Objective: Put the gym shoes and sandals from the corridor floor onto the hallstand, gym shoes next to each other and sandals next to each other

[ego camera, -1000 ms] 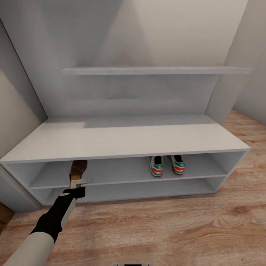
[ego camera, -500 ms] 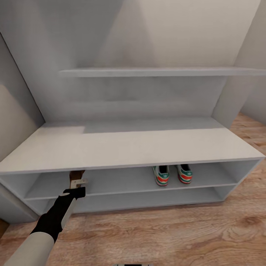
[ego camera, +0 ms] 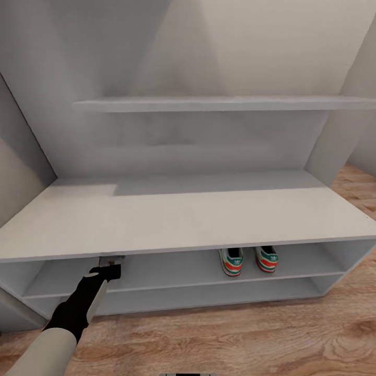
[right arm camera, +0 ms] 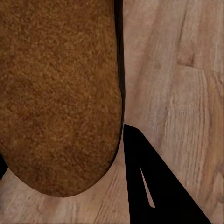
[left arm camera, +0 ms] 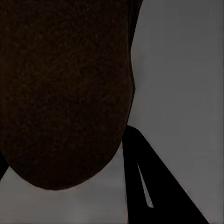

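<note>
Left hand [ego camera: 110,259] clamps a sandal [left arm camera: 65,88] under the hallstand [ego camera: 177,219] top; set it flat near the upper shelf's left end, leaving room for its mate.

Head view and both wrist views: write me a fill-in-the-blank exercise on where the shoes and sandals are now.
1. The two gym shoes stand side by side on the ____ shoe shelf of the hallstand.
2. The left gripper reaches under the hallstand's flat ____.
3. Behind the sandal at the right gripper lies the wooden ____.
4. The sole in the left wrist view looks dark against a ____ surface.

Missing words: upper; top; floor; grey
</note>
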Robot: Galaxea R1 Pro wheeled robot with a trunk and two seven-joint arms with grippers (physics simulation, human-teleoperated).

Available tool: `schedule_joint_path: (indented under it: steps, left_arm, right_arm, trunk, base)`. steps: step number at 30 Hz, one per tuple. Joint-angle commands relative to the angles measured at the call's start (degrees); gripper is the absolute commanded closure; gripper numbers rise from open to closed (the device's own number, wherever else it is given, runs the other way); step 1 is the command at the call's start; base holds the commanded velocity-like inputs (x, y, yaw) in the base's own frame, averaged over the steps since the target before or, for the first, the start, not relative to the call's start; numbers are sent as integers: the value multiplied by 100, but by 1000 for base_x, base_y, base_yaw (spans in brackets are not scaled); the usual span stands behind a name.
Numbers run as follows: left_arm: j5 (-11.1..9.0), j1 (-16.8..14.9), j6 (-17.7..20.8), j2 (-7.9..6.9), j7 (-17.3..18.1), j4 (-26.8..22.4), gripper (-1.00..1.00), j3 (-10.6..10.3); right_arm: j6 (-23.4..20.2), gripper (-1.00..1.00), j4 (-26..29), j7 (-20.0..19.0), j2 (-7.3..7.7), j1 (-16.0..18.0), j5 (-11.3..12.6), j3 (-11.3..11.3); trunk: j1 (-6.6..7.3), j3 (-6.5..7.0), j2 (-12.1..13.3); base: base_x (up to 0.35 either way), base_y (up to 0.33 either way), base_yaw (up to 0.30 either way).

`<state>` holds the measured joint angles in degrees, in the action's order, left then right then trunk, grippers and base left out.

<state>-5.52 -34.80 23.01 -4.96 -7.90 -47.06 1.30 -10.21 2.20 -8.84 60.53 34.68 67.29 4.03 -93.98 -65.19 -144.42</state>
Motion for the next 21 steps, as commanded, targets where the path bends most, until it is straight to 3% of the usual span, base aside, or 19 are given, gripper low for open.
schedule_joint_path:
  steps: [1, 21]
  left_arm:
    - [-37, -1, 33, -2, -27, -12, 100, -5]
    - [-37, -1, 37, -5, -27, -5, 100, -7]
  right_arm:
    - [-24, 100, -9, -12, 2, 13, 65, 38]
    - [-24, 100, -9, -12, 2, 13, 65, 38]
  trunk:
    - [-1, -5, -2]
    - [-1, -5, -2]
  base:
    - [145, 0, 0]
    - [13, 0, 0]
